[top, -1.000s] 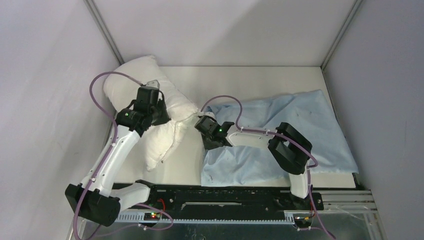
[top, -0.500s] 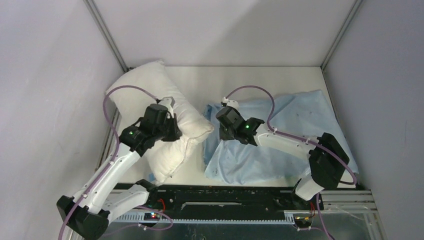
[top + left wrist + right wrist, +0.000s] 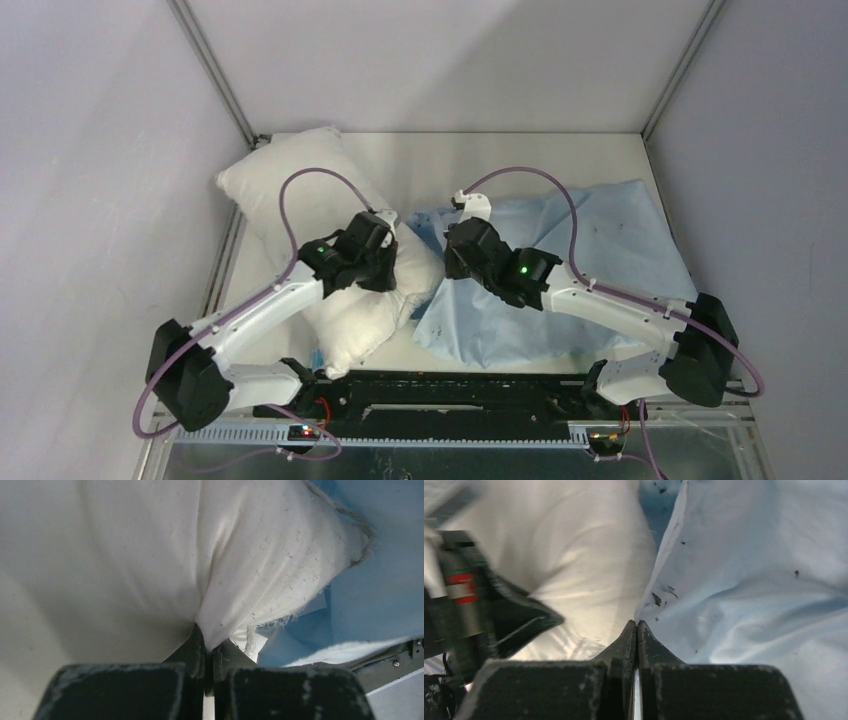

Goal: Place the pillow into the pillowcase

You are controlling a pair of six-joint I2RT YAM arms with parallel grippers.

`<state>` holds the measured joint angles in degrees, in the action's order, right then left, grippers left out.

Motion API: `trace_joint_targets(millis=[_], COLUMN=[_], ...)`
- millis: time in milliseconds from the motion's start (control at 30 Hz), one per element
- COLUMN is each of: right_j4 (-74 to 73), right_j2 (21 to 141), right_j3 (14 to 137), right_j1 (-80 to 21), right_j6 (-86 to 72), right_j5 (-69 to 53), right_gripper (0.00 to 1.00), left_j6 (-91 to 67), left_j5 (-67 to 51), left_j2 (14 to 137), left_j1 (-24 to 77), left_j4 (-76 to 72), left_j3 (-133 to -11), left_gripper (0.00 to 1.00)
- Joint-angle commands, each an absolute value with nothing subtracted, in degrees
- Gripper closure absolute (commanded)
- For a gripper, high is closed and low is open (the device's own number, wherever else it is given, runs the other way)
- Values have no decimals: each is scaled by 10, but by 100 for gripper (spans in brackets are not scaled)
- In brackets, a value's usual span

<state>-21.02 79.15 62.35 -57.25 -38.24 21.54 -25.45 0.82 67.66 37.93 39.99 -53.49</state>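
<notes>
The pillow (image 3: 290, 190) lies diagonally (corner toward pillowcase (image 3: 620, 240))

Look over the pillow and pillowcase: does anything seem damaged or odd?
The pillow has a frayed edge with loose threads beside the left hand; the pillowcase shows small dark specks near the right hand.

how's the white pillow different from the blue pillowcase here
The plump white fabric pillow is thick and bulging; the thin light blue speckled pillowcase lies mostly flat and wrinkled. The pillow sits left, the pillowcase right. The left gripper pinches the pillow, the right gripper the pillowcase. Both are soft cloth.
</notes>
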Motion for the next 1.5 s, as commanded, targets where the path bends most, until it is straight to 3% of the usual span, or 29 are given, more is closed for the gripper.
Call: trace_joint_targets(millis=[0, 267, 433, 567, 667, 867, 933, 967, 1133, 1333, 1467], right_j4=[-166, -152, -137, -131, -133, -141, -147, -155, -198, -254, -290], right_j2=[769, 785, 776, 775, 779, 763, 763, 763, 754, 745, 752], right_j3=[626, 613, 586, 578, 578, 573, 573, 573, 573, 573, 573], right_j1=[-589, -648, -653, -647, -641, -606, -589, -583, -578, -619, -670], right_j6=[-328, -277, -290, -291, -294, -309, -314, -318, -315, -332, -379], right_j5=[214, 132, 88, 55, 35, 15, 7, 9, 52, 122, 175], right_gripper=[100, 100, 100, 100, 100, 100, 98, 93, 71, 52, 45], left_j6=[-257, -249, -250, -322, -380, -392, -376, -369, -340, -309, -307], left_j5=[-17, 40, 11, -63, -52, -29, -46, -44, -16, 83, 114], left_j2=[723, 790, 880, 926, 941, 952, 938, 921, 812, 671, 604], left_j1=[406, 406, 390, 359, 350, 349, 352, 355, 361, 378, 407], left_j4=[380, 430, 430, 299, 167, 90, 99, 106, 213, 364, 422], left_j3=[-529, -741, -867, -816, -744, -694, -693, -690, -673, -637, -577], left_gripper=[100, 100, 100, 100, 100, 100, 87, 68, 39, 17, 12])
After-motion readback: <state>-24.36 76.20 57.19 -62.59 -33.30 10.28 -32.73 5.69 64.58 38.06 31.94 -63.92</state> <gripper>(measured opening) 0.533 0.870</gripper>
